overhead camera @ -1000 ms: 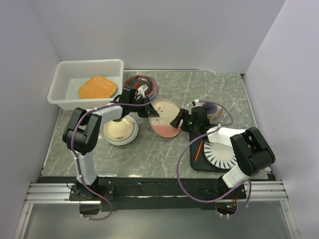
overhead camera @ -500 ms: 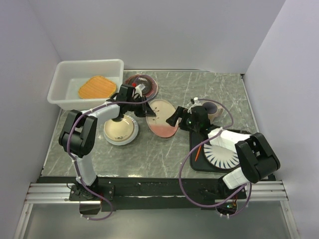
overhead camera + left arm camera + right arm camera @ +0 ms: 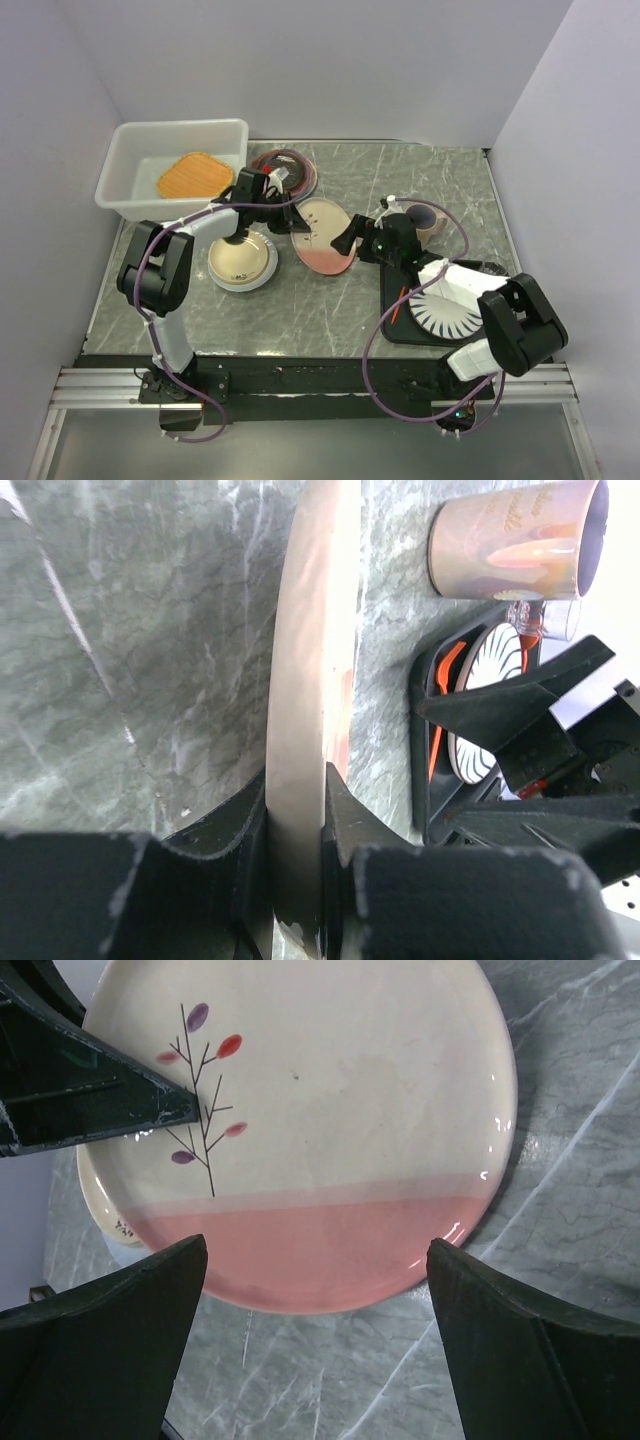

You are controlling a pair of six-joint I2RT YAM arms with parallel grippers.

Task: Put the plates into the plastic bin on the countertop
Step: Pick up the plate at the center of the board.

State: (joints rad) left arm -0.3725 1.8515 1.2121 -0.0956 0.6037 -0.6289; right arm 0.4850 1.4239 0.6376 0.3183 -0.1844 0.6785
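Currently pink plate tilted over countertop, well short of plastic bin. Left gripper pinches its rim alone; right gripper wide open, empty. Risk: thin edge grip lets plate pivot, slip, or clip bin rim.

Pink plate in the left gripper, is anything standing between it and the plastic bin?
Nothing tall. Only stacked plates lie flat beside the plastic bin; the pink plate, clamped in the left gripper, must clear the bin's wall.

Striped white plate and orange utensil on black tray; 1 mug nearby.
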